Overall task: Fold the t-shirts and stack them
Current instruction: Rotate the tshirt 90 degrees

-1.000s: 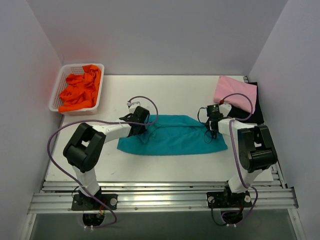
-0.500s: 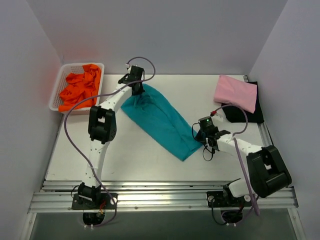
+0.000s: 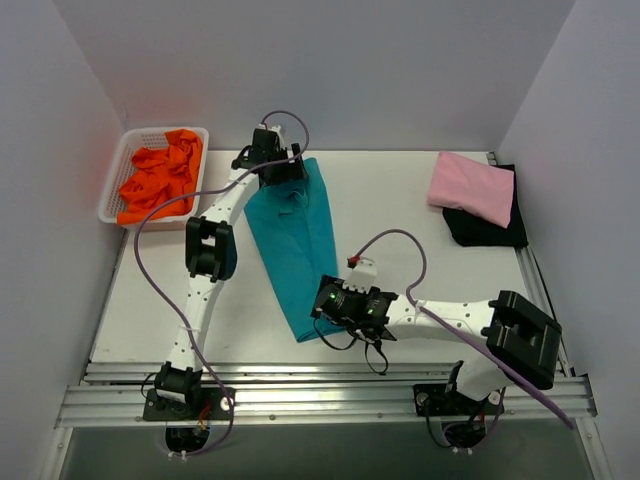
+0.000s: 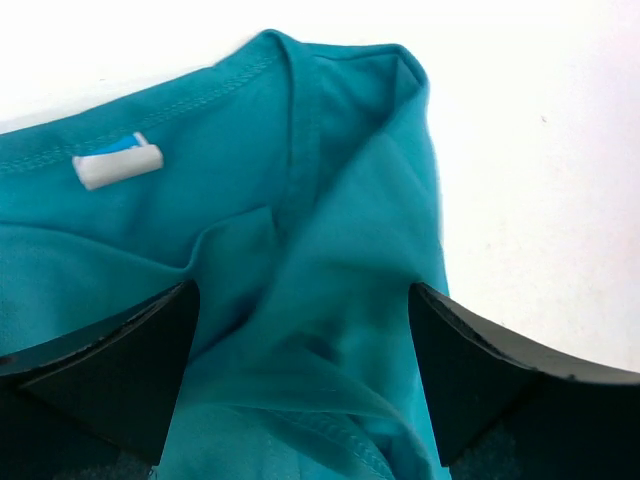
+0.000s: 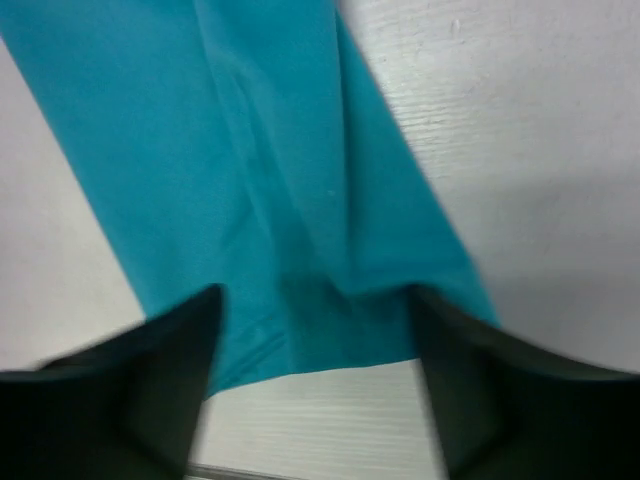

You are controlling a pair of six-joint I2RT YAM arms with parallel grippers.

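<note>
Firstly, the only label found is a small white tab with a blue band (image 4: 117, 165) sewn inside the neckline of the teal t-shirt (image 3: 295, 245); no writing on it can be read. Well to the left of the left gripper (image 3: 285, 172) stands a white mesh basket (image 3: 112, 190) holding the orange t-shirts (image 3: 160, 178). The left gripper's fingers (image 4: 110, 370) are spread wide over the collar, with cloth lying loose between them and nothing clamped. From there the teal t-shirt runs as a narrow folded strip on the table (image 3: 400, 200) down to the right gripper (image 3: 325, 300), whose jaws also stand apart over the hem, though that wrist view is blurred. Far to the right of that gripper a pink t-shirt (image 3: 470, 188) lies on top of a black t-shirt (image 3: 490, 228). A second ago the teal strip lay crosswise with both grippers pinching its ends; it has since swung lengthwise and both have let go.
</note>
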